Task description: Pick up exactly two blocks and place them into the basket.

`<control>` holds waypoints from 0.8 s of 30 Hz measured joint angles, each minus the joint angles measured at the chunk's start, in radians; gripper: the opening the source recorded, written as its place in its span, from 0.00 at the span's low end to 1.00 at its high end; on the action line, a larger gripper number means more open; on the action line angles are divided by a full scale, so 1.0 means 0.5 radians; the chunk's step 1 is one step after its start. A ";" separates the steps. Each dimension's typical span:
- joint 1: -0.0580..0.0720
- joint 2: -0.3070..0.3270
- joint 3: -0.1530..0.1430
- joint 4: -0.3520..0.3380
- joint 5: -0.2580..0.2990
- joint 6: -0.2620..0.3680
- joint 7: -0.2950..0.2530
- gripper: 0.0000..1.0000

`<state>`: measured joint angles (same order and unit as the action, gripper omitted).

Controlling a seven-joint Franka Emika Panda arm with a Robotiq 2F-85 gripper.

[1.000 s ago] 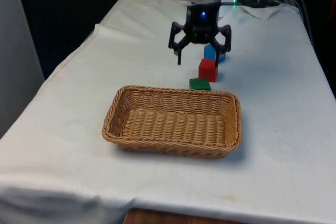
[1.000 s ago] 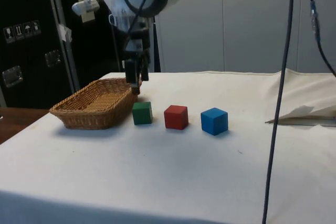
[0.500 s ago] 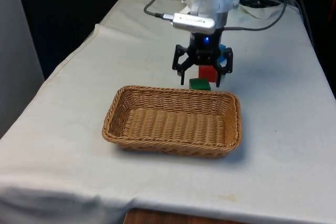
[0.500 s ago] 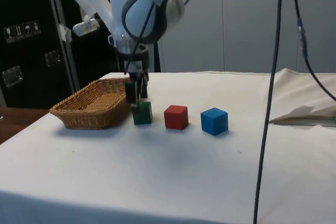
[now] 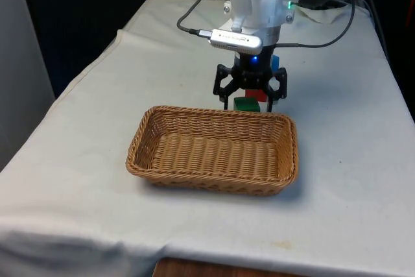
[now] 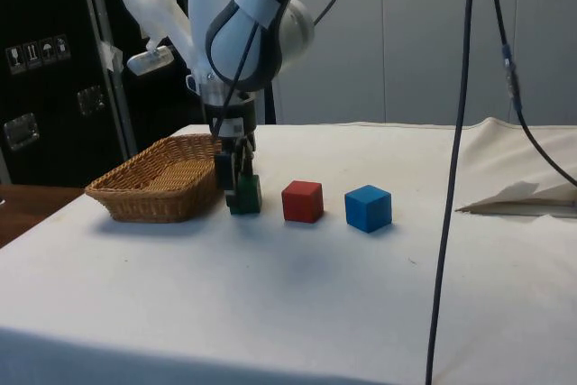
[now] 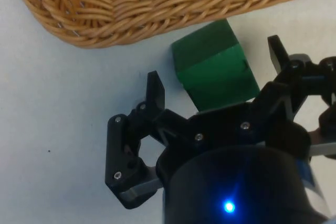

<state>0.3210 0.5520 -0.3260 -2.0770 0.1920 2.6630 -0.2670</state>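
A green block (image 5: 246, 103) (image 6: 246, 197) (image 7: 215, 72) rests on the white cloth just behind the far rim of the wicker basket (image 5: 194, 176) (image 6: 153, 196) (image 7: 131, 19). My gripper (image 5: 247, 101) (image 6: 234, 176) (image 7: 216, 71) is open and lowered over this block, one finger on either side with a gap to each face. The fingertips (image 7: 155, 90) stand slightly away from the block. A red block (image 6: 302, 201) (image 5: 260, 94) and a blue block (image 6: 368, 208) (image 5: 275, 63) lie in a row beyond the green one, largely hidden by the gripper in the front view.
Rumpled cloth (image 6: 527, 194) lies at the side view's right, and a black cable (image 6: 451, 178) hangs down in front of it. Cables and cloth folds (image 5: 324, 4) sit near the robot's base. The basket's inside holds nothing.
The gripper came down, from above the green block to straddling it. Its fingers stayed open. No block has moved.
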 measured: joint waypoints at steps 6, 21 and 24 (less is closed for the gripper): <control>0.000 0.000 0.000 0.000 0.000 0.000 0.000 0.90; 0.000 -0.002 0.000 0.000 0.000 -0.002 0.000 0.02; 0.000 -0.004 0.000 0.002 0.000 -0.002 0.004 0.02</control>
<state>0.3210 0.5500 -0.3260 -2.0760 0.1920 2.6620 -0.2650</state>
